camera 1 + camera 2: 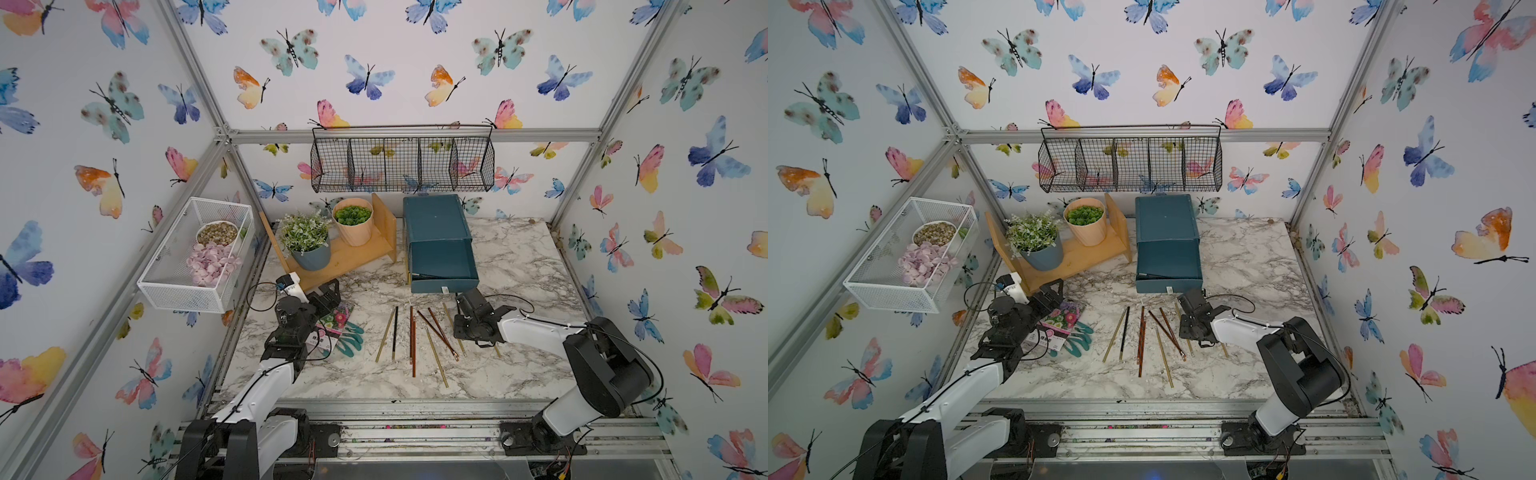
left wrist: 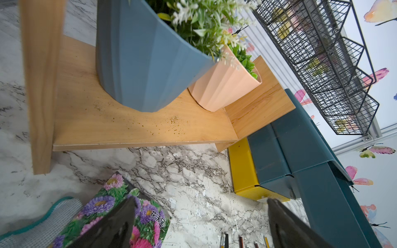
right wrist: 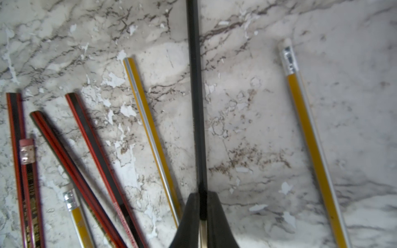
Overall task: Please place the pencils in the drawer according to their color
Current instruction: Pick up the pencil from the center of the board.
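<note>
Bare marble table (image 1: pixel 523 266) lies open to the right of the chest (image 1: pixel 434 220) as far as the side wall, and in front of the pencils (image 1: pixel 415 336) down to the metal rail (image 1: pixel 415 409) at the near edge. The left side is crowded by a wooden shelf (image 1: pixel 349 259), a seed packet (image 1: pixel 338 318) and gloves (image 1: pixel 353 340). The right arm comes in from the near right corner, elbow raised, forearm running left, wrist just in front of the chest. The right gripper (image 3: pixel 203 206) is clamped on a black pencil (image 3: pixel 196 96) that sticks out past its fingers above the table. The left arm is bent beside the shelf, and the left gripper (image 2: pixel 200 201) hangs spread wide over the seed packet's edge, holding nothing. The other pencils lie fanned on the table between the arms. The chest's top drawer (image 1: pixel 442 259) is pulled out, with a dark pencil (image 1: pixel 424 274) by its front wall. The shelf carries a blue pot (image 1: pixel 311 257) and a peach pot (image 1: pixel 355 232) of greenery. A white basket (image 1: pixel 183 286) on the left wall holds pebbles and pink petals. A wire basket (image 1: pixel 403 164) hangs above the chest.
</note>
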Motion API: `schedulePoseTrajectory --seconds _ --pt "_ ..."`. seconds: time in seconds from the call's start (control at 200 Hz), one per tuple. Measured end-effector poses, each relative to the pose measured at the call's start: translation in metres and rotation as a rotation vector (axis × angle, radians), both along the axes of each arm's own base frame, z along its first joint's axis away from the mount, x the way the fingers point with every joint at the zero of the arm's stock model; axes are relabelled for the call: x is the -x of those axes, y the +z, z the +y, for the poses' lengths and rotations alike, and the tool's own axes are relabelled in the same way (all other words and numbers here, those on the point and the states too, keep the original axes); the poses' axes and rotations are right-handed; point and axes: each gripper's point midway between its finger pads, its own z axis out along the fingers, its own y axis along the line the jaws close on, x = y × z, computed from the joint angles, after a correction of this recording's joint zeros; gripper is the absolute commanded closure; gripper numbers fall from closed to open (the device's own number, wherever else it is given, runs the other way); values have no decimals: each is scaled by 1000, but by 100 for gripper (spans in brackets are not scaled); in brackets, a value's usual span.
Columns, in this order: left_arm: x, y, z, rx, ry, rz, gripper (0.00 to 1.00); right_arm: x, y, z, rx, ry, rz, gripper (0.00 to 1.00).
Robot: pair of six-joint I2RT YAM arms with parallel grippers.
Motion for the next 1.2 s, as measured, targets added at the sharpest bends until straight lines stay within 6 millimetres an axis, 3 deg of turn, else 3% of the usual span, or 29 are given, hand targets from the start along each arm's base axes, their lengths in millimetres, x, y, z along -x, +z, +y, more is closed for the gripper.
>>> schedulePoseTrajectory --seconds 0.31,0.651,0.971,1.201 --pt "0 0 0 0 0 0 2 36 -2 -25 62 -25 103 80" --pt "0 -1 0 -4 -1 5 2 29 -2 -23 145 -19 155 73" --pt "-1 2 0 -4 -1 3 1 18 -2 -25 188 4 163 77" --pt "-1 2 0 -4 -1 3 2 8 -5 -26 190 9 151 90"
